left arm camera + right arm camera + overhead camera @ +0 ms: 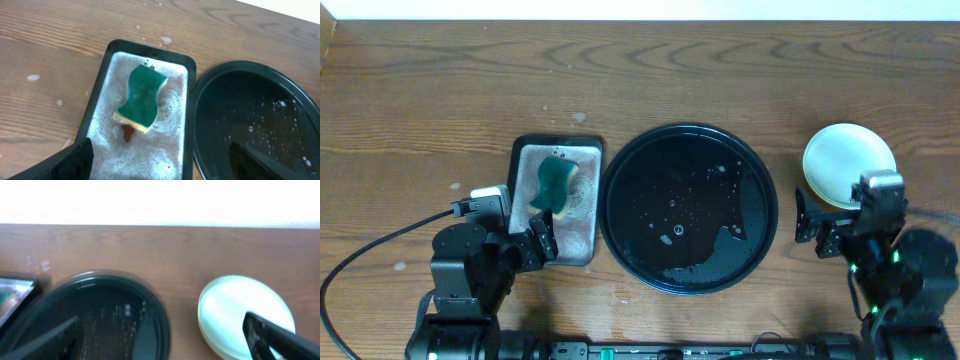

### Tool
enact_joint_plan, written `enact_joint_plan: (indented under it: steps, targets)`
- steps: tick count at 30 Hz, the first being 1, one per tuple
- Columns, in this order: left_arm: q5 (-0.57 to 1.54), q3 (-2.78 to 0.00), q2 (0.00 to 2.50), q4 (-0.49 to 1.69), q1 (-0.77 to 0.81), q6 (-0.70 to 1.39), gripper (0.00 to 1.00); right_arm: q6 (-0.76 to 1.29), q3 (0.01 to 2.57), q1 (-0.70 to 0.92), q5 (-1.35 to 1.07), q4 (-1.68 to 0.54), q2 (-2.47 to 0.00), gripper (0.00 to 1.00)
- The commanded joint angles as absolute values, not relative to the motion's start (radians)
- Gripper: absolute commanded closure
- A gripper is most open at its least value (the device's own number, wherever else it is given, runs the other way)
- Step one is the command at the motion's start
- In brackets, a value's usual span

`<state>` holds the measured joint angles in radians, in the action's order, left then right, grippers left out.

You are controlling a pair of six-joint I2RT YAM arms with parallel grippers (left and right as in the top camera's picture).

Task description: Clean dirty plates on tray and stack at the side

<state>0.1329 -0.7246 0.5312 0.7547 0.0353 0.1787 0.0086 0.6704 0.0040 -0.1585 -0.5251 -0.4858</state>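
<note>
Toward the table's right edge the plates (848, 162) are lying stacked just beside the tray (650, 190), which is carrying only water drops, so the left gripper (510, 225) and right gripper (830, 225), both spread and gripping nothing, should be pulling back gently, the right one avoiding the stack.

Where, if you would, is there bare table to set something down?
The far strip of table beyond the grey tray, black tray and pale plate is bare wood, as is the left end beside the grey tray. Between the trays it is crowded.
</note>
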Motion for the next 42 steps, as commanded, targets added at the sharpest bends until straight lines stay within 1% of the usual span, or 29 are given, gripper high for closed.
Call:
enact_joint_plan:
  steps: [1, 4, 9, 15, 18, 20, 24, 29, 42]
  targets:
    - [0.146, -0.716, 0.532, 0.754, 0.032, 0.158, 0.13, -0.006, 0.536, 0.034, -0.160, -0.394, -0.375, 0.01]
    - [0.146, -0.716, 0.532, 0.754, 0.032, 0.158, 0.13, -0.005, 0.415, 0.057, -0.133, -0.222, -0.274, 0.01]
    - [0.146, -0.716, 0.532, 0.754, 0.032, 0.158, 0.13, -0.005, 0.246, 0.073, -0.104, -0.017, -0.135, 0.01]
    - [0.146, -0.716, 0.532, 0.754, 0.032, 0.158, 0.13, -0.005, 0.110, 0.074, -0.059, 0.097, -0.010, 0.01]
    - [0.146, -0.716, 0.532, 0.754, 0.032, 0.158, 0.13, -0.005, 0.070, 0.077, -0.025, 0.151, -0.005, 0.01]
    - [0.146, -0.716, 0.532, 0.754, 0.032, 0.158, 0.13, -0.006, 0.052, 0.083, -0.004, 0.156, -0.005, 0.01]
    - [0.146, -0.716, 0.532, 0.754, 0.032, 0.158, 0.13, -0.082, 0.003, 0.091, -0.008, 0.144, -0.005, 0.01]
    - [0.146, -0.716, 0.532, 0.754, 0.032, 0.158, 0.13, -0.081, 0.006, 0.093, -0.009, -0.086, -0.005, 0.01]
    - [0.146, -0.716, 0.532, 0.754, 0.032, 0.158, 0.13, -0.086, 0.005, 0.093, -0.011, -0.075, -0.005, 0.01]
